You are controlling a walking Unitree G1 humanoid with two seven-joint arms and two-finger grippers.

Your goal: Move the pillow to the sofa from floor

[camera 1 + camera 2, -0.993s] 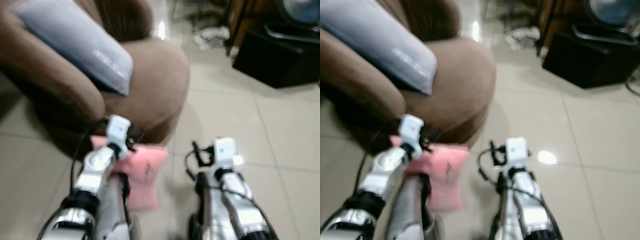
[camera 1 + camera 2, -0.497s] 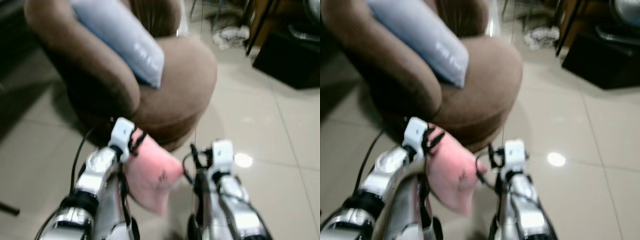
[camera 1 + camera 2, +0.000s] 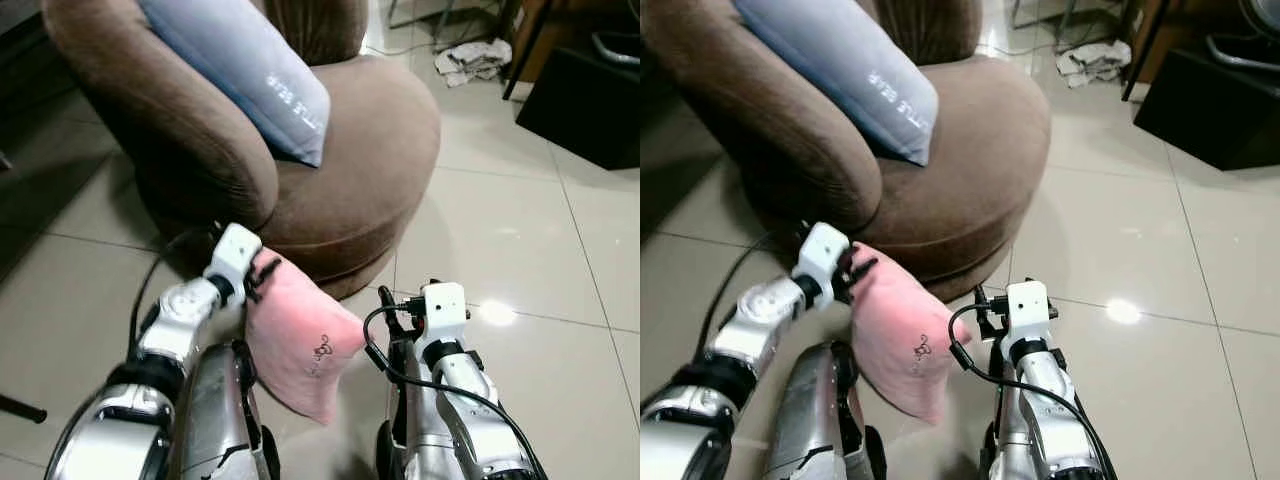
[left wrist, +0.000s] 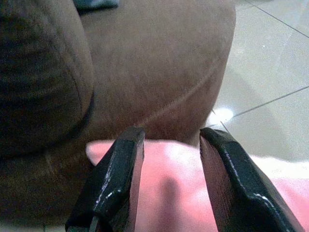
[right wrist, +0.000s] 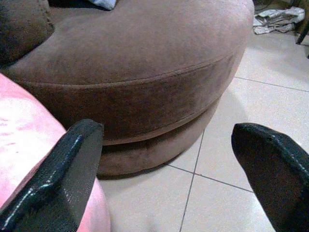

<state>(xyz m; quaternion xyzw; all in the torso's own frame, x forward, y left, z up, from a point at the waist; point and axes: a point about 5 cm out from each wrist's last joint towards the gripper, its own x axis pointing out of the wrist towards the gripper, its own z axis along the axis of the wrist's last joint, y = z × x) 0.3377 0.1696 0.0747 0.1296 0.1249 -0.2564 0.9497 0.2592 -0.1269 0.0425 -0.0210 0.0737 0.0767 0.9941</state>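
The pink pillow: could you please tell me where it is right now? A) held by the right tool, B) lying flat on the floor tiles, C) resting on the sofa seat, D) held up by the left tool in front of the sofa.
D: the left tool grips the pink pillow by its top edge, so it hangs in front of the sofa, while the right tool is open.
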